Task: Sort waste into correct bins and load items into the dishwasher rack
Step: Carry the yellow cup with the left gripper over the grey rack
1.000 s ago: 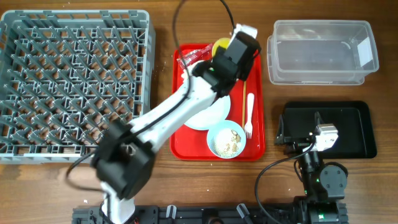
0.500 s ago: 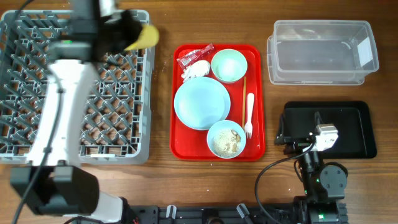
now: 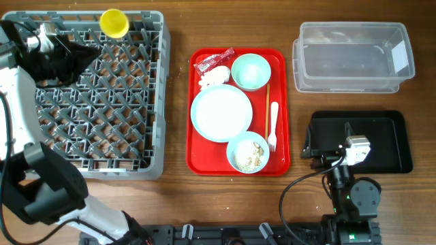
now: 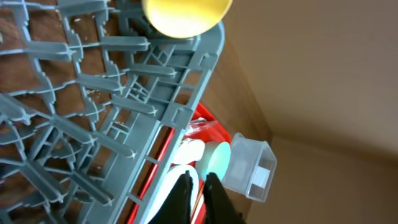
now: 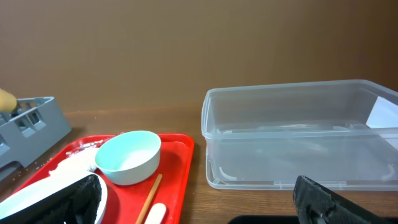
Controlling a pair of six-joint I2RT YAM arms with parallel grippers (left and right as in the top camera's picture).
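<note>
**Cup in rack, left jaws closed empty, red tray not yet cleared**

My left gripper (image 4: 196, 184) hangs over the far-left part of the big square grey plastic dishwasher rack (image 3: 161, 88). Jaws pressed together, nothing between them. The small yellow cup (image 3: 114, 22) sits at the rack's far rim, apart from my fingers. It looks perched on the pegs rather than seated between them, so a knock from my arm could tip it over the wall.

The flat red serving tray (image 3: 196, 160) has everything else:
- The red printed snack wrapper (image 3: 212, 61) is far-left, touching the crumpled white paper napkin (image 3: 215, 75). Risk: one pinch takes both and they end up in the same bin.
- The pale blue round plate (image 3: 221, 112) lies flat in the middle. Its low rim could slip from the pads.
- The light green bowl (image 3: 251, 71) is far-right and looks empty.
- The pale blue bowl (image 3: 248, 151) is near, holding beige rice-like scraps (image 3: 246, 158). Tilting it in transit would spill them, and racking it before dumping would be wrong.
- The thin wooden chopsticks (image 3: 267, 109) and white plastic fork (image 3: 272, 126) lie side by side on the right. They are thin and flat, so a miss is likely, or a nudge into each other.

The clear rectangular plastic tub (image 3: 300, 68) is far-right and looks empty. Near-right, my right gripper (image 5: 196, 193) is spread wide, holding nothing, by the shallow black plastic tray (image 3: 392, 146).
</note>
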